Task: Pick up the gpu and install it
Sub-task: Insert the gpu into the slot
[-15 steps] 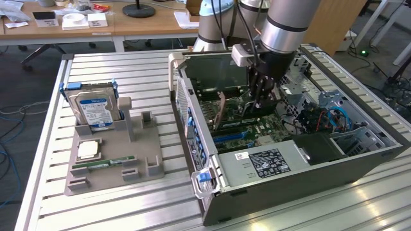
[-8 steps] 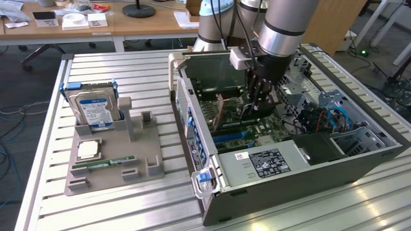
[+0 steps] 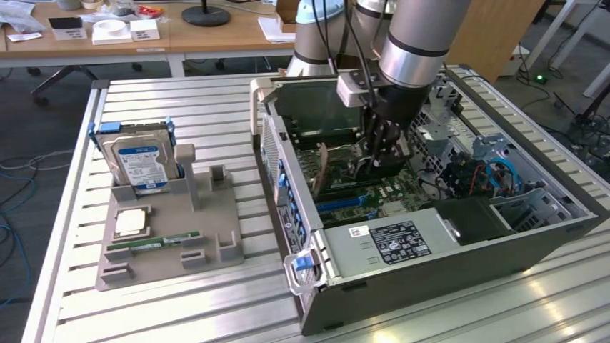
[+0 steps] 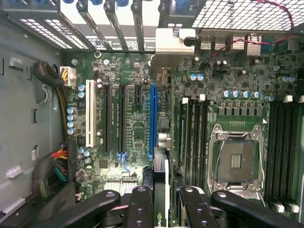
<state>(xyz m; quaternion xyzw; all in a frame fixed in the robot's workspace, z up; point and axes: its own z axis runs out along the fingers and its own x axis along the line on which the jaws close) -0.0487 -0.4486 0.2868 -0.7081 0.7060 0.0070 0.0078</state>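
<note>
We see the black multi-fingered gripper (image 3: 383,153) reaching down inside the open grey metal computer case (image 3: 458,264), closed on the gpu (image 4: 160,190), a thin dark card with a green logo on its edge. In the wrist view the card stands edge-on between the black fingers (image 4: 141,209). We judge it is held that way so its connector edge runs along the long blue expansion slot (image 4: 153,118) on the green motherboard. The gpu sits right above that blue slot and in line with it. The slot shows bare along its length, so we judge the card not yet seated, though we cannot tell whether its lower edge touches. Two black expansion slots (image 4: 122,118) lie just beside the blue slot, so the narrow edge-on hold probably keeps the card off them. The empty silvery processor socket (image 4: 236,161) lies near the blue slot, on its other side. Well apart from the blue slot, outside the case, a grey moulded parts holder (image 3: 162,250) keeps a blue-and-white-labelled hard drive (image 3: 143,161) upright and a slim green memory stick (image 3: 153,244) lying flat, likely staged for easy picking.
</note>
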